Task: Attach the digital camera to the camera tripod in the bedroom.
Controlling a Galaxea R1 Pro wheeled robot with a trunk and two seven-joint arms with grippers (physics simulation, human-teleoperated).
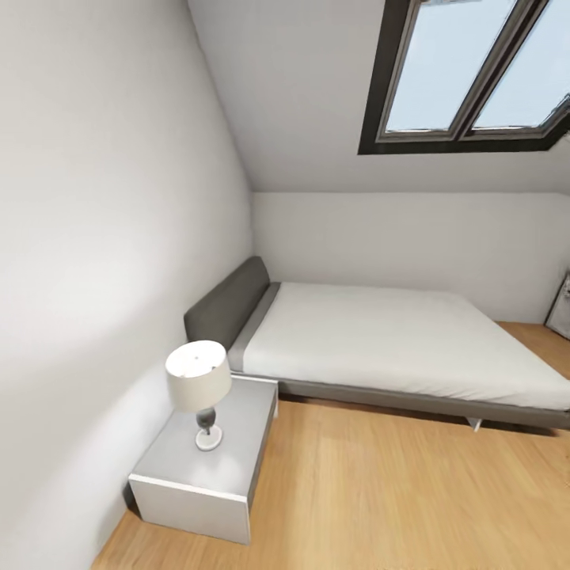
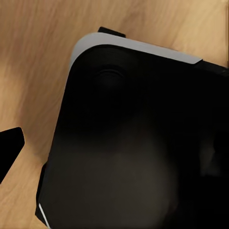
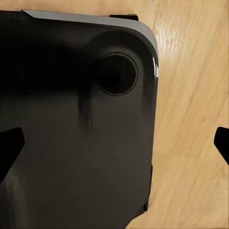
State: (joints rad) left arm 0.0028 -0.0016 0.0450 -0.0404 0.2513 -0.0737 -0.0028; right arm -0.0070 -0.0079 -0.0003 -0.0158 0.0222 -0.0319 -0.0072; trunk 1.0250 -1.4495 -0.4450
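where the white wall slopes, a grey bed meets wood floor.

I face white walls and a sloped ceiling with a dark-framed skylight. A grey bed stands on light wood floor; beside it, a nightstand bears a lamp.

There is one grey bed with a white mattress, one pale grey square bedside table, one table lamp with a cream drum shade (standing on the table), and one dark-framed skylight with two glass panes.
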